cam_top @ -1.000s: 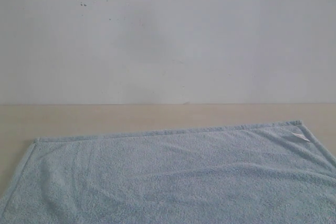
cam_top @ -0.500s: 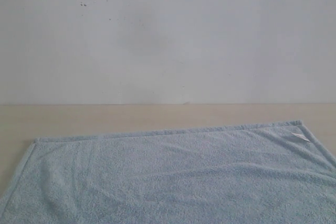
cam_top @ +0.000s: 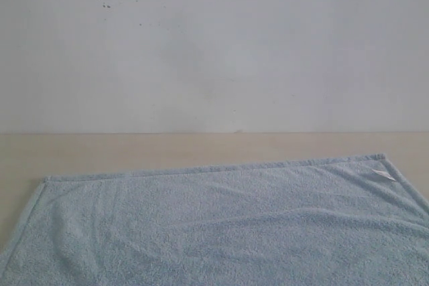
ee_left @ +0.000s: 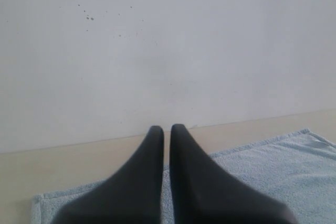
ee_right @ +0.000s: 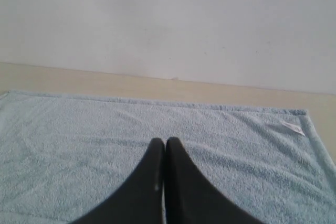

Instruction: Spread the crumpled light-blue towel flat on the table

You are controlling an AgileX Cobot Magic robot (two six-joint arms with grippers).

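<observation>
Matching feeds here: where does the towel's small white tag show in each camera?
Exterior view: the white tag lies on the towel near its far right corner.
Left wrist view: no tag can be made out; towel shows beyond the left claw.
Right wrist view: the tag sits near the towel's far corner, beyond the right claw.
Shared landmark: the towel's far hemmed edge on the table.

No text can be read. The white tag (ee_right: 292,127) on the towel (ee_right: 94,145), ahead of the right gripper (ee_right: 165,141), shows no legible print.

The left tool (ee_left: 166,128) and right tool (ee_right: 165,141) seem closed, empty.
</observation>
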